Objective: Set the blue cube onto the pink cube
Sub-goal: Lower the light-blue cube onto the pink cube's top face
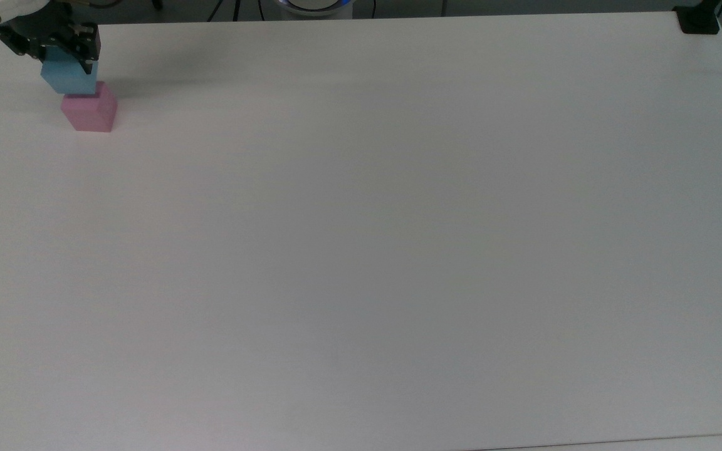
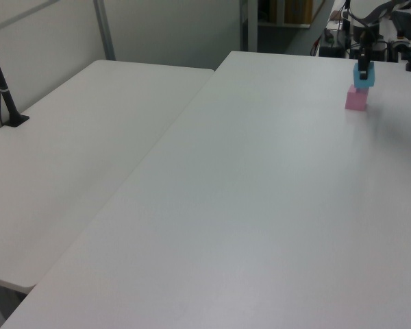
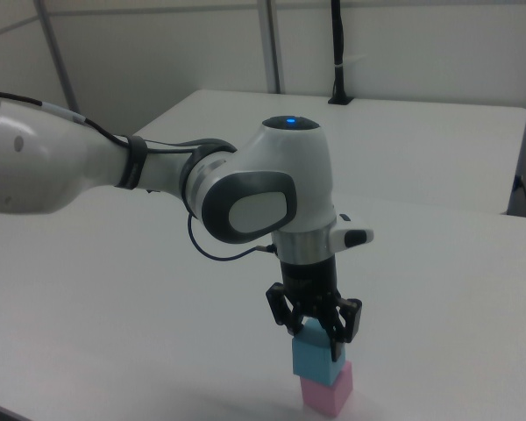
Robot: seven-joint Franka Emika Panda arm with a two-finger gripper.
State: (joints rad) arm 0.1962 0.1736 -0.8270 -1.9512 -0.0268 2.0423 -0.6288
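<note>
The pink cube (image 1: 89, 113) sits on the white table (image 1: 361, 250) near its far left corner in the top view. The blue cube (image 1: 69, 78) is directly over it, held in my gripper (image 1: 68, 62), which is shut on the cube's sides. In the right view the blue cube (image 3: 318, 360) sits at the pink cube's (image 3: 329, 392) top face, shifted slightly to the right view's left; I cannot tell whether they touch. There my gripper (image 3: 316, 340) points straight down. In the left view the blue cube (image 2: 364, 75), pink cube (image 2: 357, 99) and gripper (image 2: 364, 67) line up vertically.
A black clamp (image 1: 698, 22) sits at the table's far right corner in the top view. A second white table (image 2: 75, 151) adjoins on the left view's left, with a black post (image 2: 3, 89) on it. My arm (image 3: 114, 171) reaches in from the right view's left.
</note>
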